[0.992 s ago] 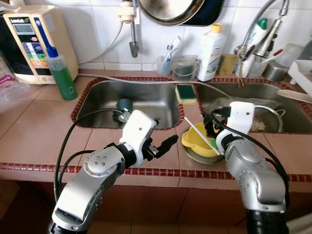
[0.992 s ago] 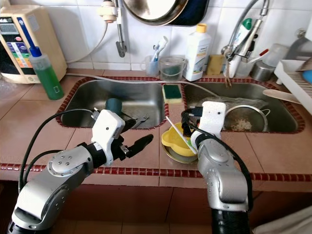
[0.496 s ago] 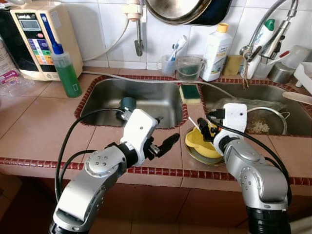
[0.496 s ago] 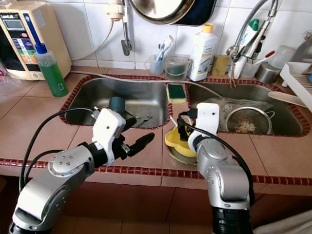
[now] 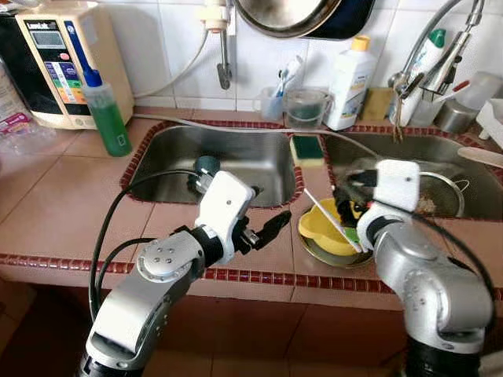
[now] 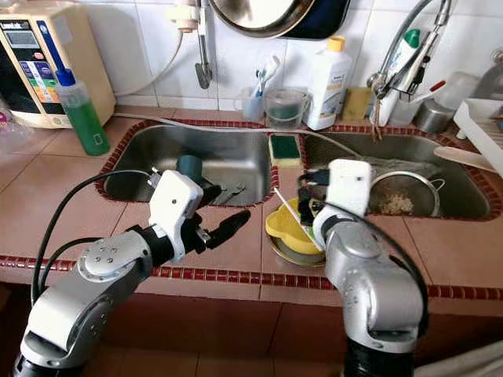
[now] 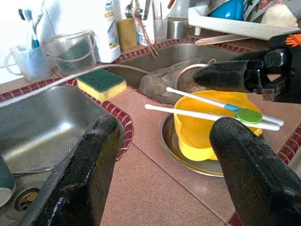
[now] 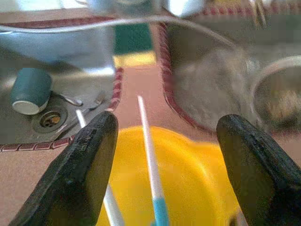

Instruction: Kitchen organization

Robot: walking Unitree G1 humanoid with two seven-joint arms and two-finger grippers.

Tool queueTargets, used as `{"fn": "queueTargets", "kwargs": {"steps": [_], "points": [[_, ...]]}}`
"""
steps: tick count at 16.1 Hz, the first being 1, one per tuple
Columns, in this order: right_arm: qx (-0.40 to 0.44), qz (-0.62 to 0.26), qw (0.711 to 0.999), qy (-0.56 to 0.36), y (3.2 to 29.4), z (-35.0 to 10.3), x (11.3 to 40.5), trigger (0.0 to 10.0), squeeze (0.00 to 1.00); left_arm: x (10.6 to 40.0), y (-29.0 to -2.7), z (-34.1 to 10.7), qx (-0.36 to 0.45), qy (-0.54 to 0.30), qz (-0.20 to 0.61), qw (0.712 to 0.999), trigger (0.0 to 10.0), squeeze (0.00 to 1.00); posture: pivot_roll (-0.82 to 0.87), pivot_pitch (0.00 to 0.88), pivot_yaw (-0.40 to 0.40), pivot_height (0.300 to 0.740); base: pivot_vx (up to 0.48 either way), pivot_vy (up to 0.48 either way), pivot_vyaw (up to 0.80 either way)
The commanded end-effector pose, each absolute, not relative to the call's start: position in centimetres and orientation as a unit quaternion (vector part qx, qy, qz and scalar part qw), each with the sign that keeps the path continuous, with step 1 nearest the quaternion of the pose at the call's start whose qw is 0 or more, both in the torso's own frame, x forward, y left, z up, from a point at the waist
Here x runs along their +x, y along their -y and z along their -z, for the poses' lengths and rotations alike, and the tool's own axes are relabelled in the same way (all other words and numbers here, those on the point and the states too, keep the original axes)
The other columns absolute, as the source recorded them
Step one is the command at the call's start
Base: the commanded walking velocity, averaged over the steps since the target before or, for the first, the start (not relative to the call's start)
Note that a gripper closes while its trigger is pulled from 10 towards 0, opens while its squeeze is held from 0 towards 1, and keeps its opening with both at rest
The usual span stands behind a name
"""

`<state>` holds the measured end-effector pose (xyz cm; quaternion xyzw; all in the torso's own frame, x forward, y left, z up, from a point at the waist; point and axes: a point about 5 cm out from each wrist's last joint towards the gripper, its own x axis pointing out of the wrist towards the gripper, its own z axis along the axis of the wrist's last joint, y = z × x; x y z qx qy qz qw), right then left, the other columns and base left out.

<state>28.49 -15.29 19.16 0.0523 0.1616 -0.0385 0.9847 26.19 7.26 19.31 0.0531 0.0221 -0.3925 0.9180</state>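
Observation:
A yellow bowl [image 5: 324,229] sits in a metal plate [image 5: 314,253] on the tiled counter between the two sinks. Two white chopsticks [image 5: 330,221] with a blue and green band [image 7: 244,113] lie across the bowl's rim. My right gripper [image 8: 167,125] hovers open just above the bowl's far side, with the chopsticks between its fingers [image 7: 230,75] but not touched. My left gripper [image 5: 267,230] is open over the counter to the left of the bowl, pointing at it, with nothing between its fingers [image 7: 89,160].
A teal cup [image 5: 206,166] and a fork lie in the left sink [image 5: 236,149]. A sponge [image 5: 307,148] rests on the divider and a strainer [image 6: 397,192] in the right sink. Behind stand a green soap bottle [image 5: 104,118], a white bottle [image 5: 346,75] and the faucet [image 5: 424,55].
My right gripper has drawn back a little to the right, uncovering more of the chopsticks on the bowl. The left arm has hardly moved. The camera shifted slightly.

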Motion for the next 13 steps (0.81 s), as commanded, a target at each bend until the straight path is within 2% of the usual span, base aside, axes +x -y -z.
{"fn": "queueTargets", "kwargs": {"steps": [1,7,8,10,13], "points": [[0.057,0.059,0.982,-0.172,15.5,-19.7,28.1,10.0,0.0,26.2,-7.2,-19.7,0.055,-0.019,0.392,0.918,10.0,0.0,-0.19,0.031,0.029,0.74,0.0,0.0,0.0],[0.085,0.07,0.971,-0.211,15.4,-20.0,28.2,10.0,0.0,26.2,-7.2,-19.7,0.049,-0.023,0.392,0.918,10.0,0.0,-0.2,0.05,0.033,0.74,0.0,0.0,0.0],[0.089,0.07,0.97,-0.215,15.4,-20.0,28.5,9.5,0.0,26.2,-7.1,-19.7,0.048,-0.023,0.391,0.919,10.0,0.0,-0.19,0.054,0.032,0.74,0.0,0.0,0.0],[0.093,0.071,0.969,-0.218,15.4,-20.0,28.8,9.6,0.0,26.2,-7.1,-19.8,0.047,-0.024,0.39,0.919,10.0,0.0,-0.19,0.057,0.029,0.74,0.0,0.0,0.0],[0.106,0.07,0.966,-0.225,15.4,-19.8,29.5,7.8,0.0,26.1,-7.1,-19.8,0.045,-0.022,0.385,0.921,10.0,0.0,-0.18,0.06,0.026,0.74,0.0,0.0,0.0]]}}
